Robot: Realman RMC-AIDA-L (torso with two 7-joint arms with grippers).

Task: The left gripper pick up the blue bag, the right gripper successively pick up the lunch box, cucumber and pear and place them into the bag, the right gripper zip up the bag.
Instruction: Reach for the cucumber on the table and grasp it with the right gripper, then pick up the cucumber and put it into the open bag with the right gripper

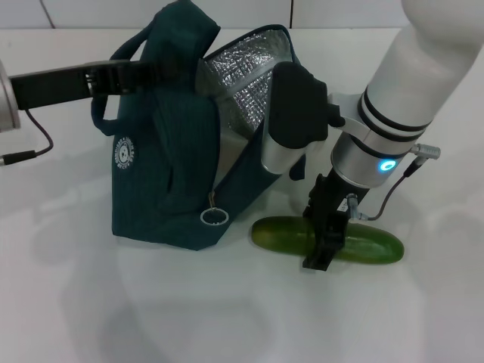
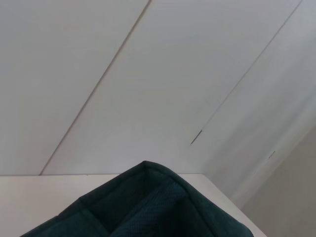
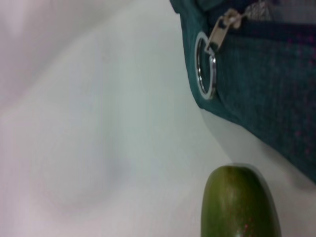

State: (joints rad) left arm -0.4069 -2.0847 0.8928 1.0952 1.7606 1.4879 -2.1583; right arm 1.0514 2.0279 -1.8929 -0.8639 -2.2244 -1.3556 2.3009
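The blue bag (image 1: 162, 189) stands on the white table, its mouth open and the foil lining (image 1: 242, 76) showing. My left gripper (image 1: 155, 72) reaches in from the left and is shut on the bag's top fabric by the handles, holding it up; a peak of that fabric (image 2: 148, 202) shows at the bottom of the left wrist view. The cucumber (image 1: 363, 246) lies on the table right of the bag. My right gripper (image 1: 324, 240) stands over its middle, fingers open and straddling it. The cucumber's end (image 3: 239, 202) shows in the right wrist view. The lunch box and pear are out of view.
The zipper's ring pull (image 1: 214, 217) hangs at the bag's lower front corner, close to the cucumber's left end; the same ring (image 3: 205, 66) shows in the right wrist view. Bare white table (image 1: 189, 310) stretches in front. A wall stands behind the table.
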